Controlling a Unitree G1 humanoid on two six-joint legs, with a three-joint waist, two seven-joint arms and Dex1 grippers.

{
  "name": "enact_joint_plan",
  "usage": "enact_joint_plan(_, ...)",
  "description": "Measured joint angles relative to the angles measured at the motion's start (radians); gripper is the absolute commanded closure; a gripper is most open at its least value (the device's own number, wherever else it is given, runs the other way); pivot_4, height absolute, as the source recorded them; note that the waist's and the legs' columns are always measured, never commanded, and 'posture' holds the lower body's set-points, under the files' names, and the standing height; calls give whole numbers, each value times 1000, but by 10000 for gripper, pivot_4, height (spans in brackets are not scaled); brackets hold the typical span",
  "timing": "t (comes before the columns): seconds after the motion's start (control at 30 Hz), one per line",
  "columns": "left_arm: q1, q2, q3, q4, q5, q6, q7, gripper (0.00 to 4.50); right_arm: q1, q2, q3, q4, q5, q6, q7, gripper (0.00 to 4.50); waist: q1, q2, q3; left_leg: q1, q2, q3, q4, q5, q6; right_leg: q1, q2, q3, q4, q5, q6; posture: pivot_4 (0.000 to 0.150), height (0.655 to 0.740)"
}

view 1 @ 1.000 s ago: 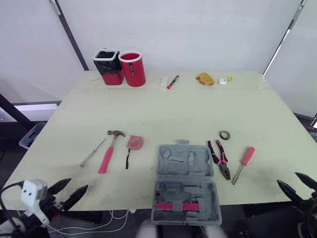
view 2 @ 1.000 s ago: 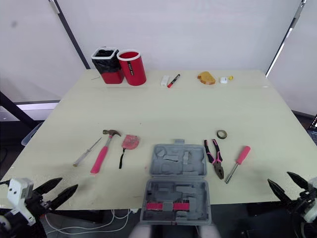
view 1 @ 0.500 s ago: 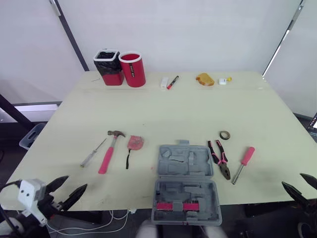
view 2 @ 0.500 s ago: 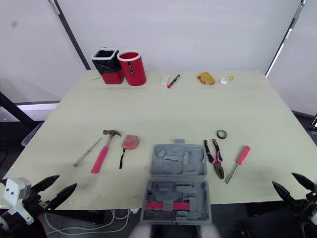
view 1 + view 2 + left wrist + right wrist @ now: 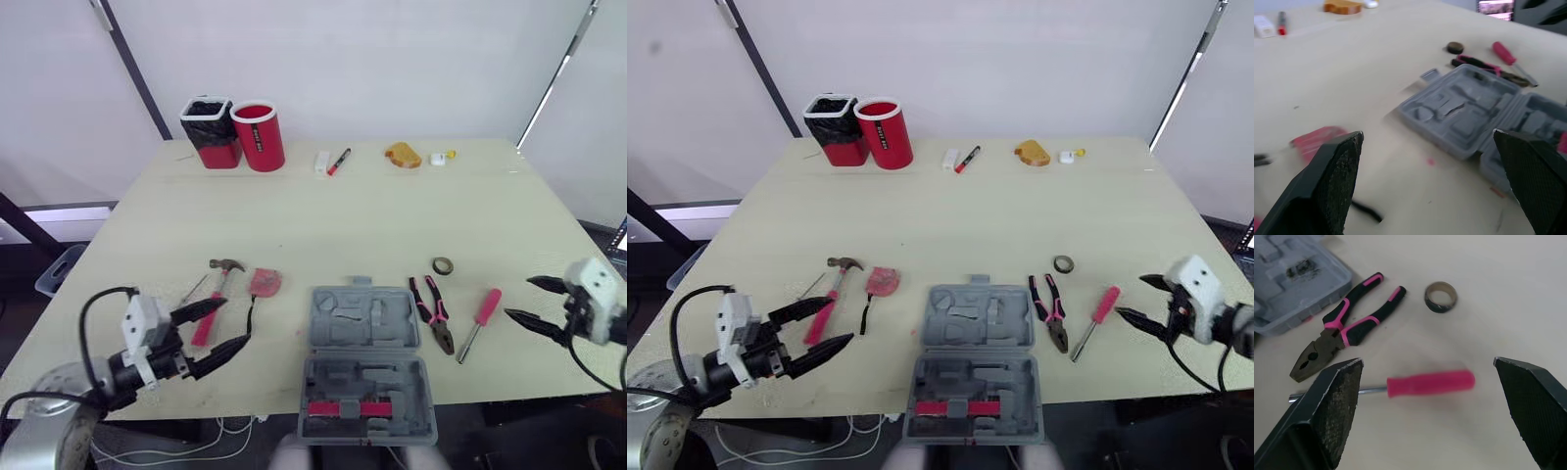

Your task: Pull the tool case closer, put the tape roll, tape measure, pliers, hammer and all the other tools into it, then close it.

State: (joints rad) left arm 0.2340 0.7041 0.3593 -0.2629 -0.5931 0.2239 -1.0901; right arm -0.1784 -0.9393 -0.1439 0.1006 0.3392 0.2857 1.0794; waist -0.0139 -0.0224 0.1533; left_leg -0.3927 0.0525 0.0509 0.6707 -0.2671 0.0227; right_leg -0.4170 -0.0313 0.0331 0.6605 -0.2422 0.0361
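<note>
The grey tool case [image 5: 392,338] lies open at the table's near edge, a pink bar in its near half. To its right lie pink-and-black pliers [image 5: 434,313], a dark tape roll [image 5: 444,265] and a pink-handled screwdriver [image 5: 478,319]; to its left, a red tape measure [image 5: 265,283] and a pink-handled hammer [image 5: 221,283]

Along the table's [image 5: 372,225] far edge we saw a black-lined red bin [image 5: 212,132] just beside a red cylinder [image 5: 260,135] at left, then, rightward, a white block [image 5: 322,163], a red marker [image 5: 340,161], an orange lump [image 5: 403,155] and a small white-yellow piece [image 5: 440,157].
</note>
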Motion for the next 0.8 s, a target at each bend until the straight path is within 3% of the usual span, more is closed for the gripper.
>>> enact_joint_plan(0.2, -63, -3, -70, -94, -41, 77, 23, 108, -416, 7, 299, 275, -202, -31, 187, 0, 0, 1, 2, -1, 0, 1, 0, 0, 0, -1, 0, 0, 0, 0, 0, 1500, 7400)
enact_joint_plan(0.27, -69, -4, -77, -102, -43, 82, 25, 108, -436, 13, 315, 294, -220, -44, 197, 0, 2, 1, 2, -2, 0, -1, 0, 0, 0, -1, 0, -1, 0, 0, 0, 1500, 7400)
enact_joint_plan(0.43, -108, -15, -130, -167, -81, 125, 48, 108, -771, 164, 568, 634, -472, -266, 318, 0, -7, 3, 4, -3, 0, 1, 0, 0, 0, -3, 0, 0, 0, 2, 3, 1500, 7400)
enact_joint_plan(0.63, -111, -31, -134, -202, -103, 148, 86, 108, -939, 273, 703, 873, -660, -449, 321, 0, -1, 4, 5, -4, 0, 0, 0, 0, 0, -3, -1, -1, 0, 3, 3, 1500, 7400)
enact_joint_plan(0.8, -110, -40, -139, -239, -106, 158, 124, 108, -1028, 352, 799, 1062, -837, -559, 199, 0, -2, 4, 5, -4, -1, 0, 0, 0, 0, -3, -1, -1, 0, 2, 3, 1500, 7400)
